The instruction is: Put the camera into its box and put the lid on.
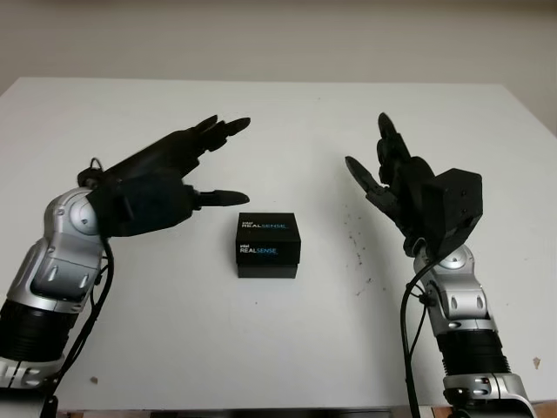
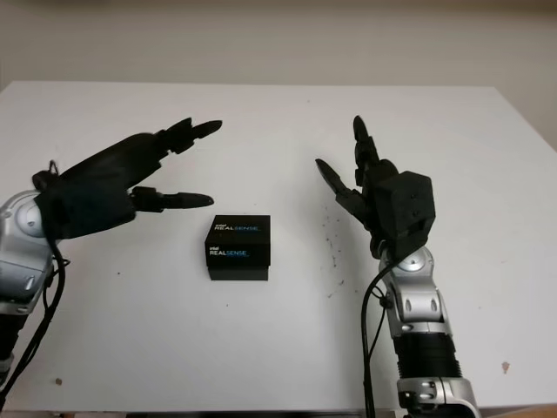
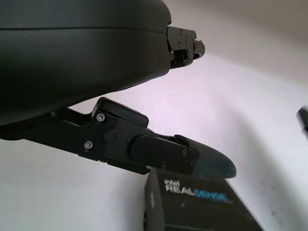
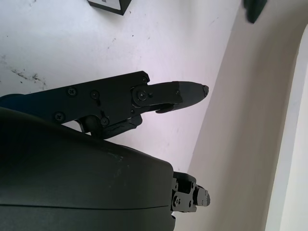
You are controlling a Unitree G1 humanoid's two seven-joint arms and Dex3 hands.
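Observation:
A black camera box [image 1: 268,245] with its lid on, printed "REALSENSE", sits on the white table [image 1: 278,348] between my two hands. My left hand [image 1: 222,161] hovers open to the left of the box and slightly behind it, holding nothing; the left wrist view has the box [image 3: 202,207] just under one of its fingertips [image 3: 211,163]. On the other side of the box, my right hand [image 1: 379,161] is raised open above the table, and a corner of the box [image 4: 108,5] appears in the right wrist view. The camera itself is hidden.
Small dark specks [image 1: 355,233] mark the table right of the box. The table's far edge [image 1: 261,81] meets a plain wall, and its near edge [image 1: 261,409] runs along the bottom.

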